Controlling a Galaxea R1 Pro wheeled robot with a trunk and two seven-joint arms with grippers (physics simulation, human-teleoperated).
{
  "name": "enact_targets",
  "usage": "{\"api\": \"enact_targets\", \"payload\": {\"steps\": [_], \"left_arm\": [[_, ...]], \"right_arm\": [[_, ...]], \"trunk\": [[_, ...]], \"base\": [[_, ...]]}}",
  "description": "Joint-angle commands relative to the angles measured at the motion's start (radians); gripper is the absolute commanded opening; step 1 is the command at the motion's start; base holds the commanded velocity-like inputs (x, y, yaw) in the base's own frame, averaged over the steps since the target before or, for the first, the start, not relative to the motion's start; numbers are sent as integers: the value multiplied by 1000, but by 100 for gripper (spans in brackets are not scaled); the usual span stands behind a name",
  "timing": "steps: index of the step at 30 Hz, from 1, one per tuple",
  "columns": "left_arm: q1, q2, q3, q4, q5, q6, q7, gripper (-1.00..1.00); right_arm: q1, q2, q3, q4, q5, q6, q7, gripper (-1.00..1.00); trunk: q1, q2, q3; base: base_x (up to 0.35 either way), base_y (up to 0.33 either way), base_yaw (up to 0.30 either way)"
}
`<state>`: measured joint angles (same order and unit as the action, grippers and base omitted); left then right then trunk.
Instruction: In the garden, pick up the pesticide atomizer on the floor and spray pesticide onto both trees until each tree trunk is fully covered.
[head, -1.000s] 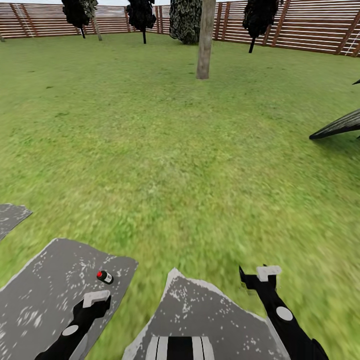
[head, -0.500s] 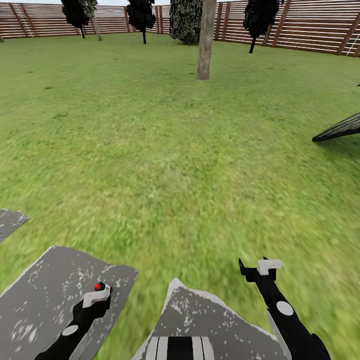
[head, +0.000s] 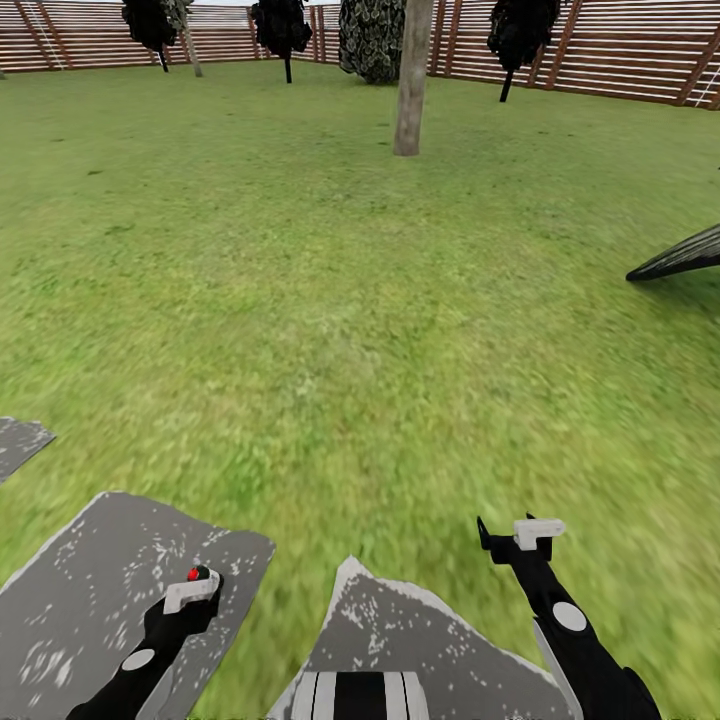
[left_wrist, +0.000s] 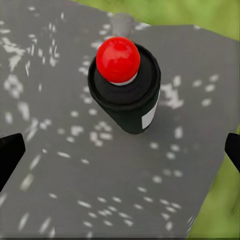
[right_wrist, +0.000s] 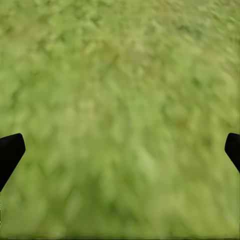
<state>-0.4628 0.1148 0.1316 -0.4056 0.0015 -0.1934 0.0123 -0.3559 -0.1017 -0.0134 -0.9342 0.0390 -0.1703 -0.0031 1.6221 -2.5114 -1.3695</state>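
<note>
The pesticide atomizer (left_wrist: 125, 85) is a short black can with a round red top and a white label. It stands on a grey stepping stone (head: 80, 590), not on the grass. In the left wrist view my left gripper (left_wrist: 121, 150) is open, its fingertips (left_wrist: 10, 152) wide apart on either side, with the can just beyond them and untouched. From the head, the left gripper (head: 190, 592) covers most of the atomizer (head: 197, 573), leaving the red top showing. My right gripper (head: 520, 533) hangs open over the lawn (right_wrist: 120, 100). A pale tree trunk (head: 412, 80) stands far ahead.
Grey stepping stones (head: 420, 640) lie under and beside me, another (head: 15, 440) at the left edge. A dark striped-leaf plant (head: 685, 255) reaches in from the right. The reddish slat fence (head: 620, 55) and dark bushes (head: 372, 40) close off the back. Open grass lies between me and the trunk.
The view has crept forward slightly. My left gripper has come over the atomizer, which lay just ahead of it a second ago. The right gripper has barely shifted.
</note>
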Motion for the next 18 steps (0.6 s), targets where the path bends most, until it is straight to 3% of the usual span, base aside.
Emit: {"api": "enact_targets", "payload": {"steps": [1, 13, 18], "left_arm": [[0, 0, 0, -2, 0, -1, 0, 100], [0, 1, 0, -38, -2, -3, 0, 100], [0, 0, 0, -57, -21, -3, 0, 100]], "right_arm": [[0, 0, 0, 0, 0, 0, 0, 100], [0, 1, 0, 2, 1, -1, 0, 100], [0, 1, 0, 2, 1, -1, 0, 100]], "trunk": [[0, 0, -4], [1, -1, -17], [3, -2, -40]], "base": [[0, 0, 0], [0, 0, 0], [0, 0, 0]]}}
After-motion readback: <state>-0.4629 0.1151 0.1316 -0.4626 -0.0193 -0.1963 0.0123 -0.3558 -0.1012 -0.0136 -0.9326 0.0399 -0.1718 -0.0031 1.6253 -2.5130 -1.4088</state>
